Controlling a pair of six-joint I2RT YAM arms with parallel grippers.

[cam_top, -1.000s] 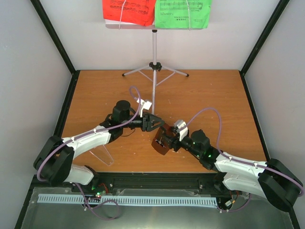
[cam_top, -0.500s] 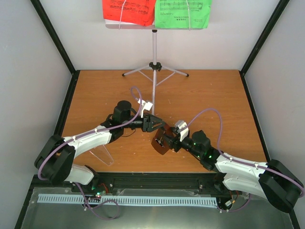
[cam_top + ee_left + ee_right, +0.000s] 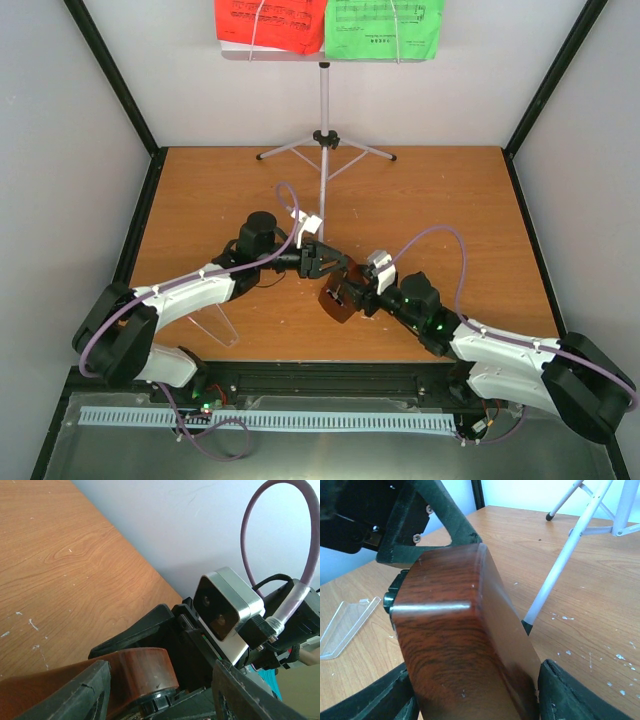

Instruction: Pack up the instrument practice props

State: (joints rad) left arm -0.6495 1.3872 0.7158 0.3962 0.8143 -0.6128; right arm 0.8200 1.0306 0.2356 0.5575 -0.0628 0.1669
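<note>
Right fingers (image 3: pixel 365 705) clamp the metronome (image 3: pixel 460 645) while left fingers (image 3: pixel 75 690) straddle its top.

Arms (image 3: pixel 190 290) white, cables (image 3: pixel 440 235) purple; left claw (image 3: pixel 325 262), right claw (image 3: pixel 341 298) black.

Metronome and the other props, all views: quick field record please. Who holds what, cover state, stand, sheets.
metronome: mid-table, clamped between the right gripper fingers
left gripper: open, straddling the metronome's narrow end, one finger clear of the wood
clear cover: off, lying on the table near its front edge
stand: upright at the far edge, legs spread
red sheet: on the stand's tray, left in the top view
green sheet: beside it, right
</note>
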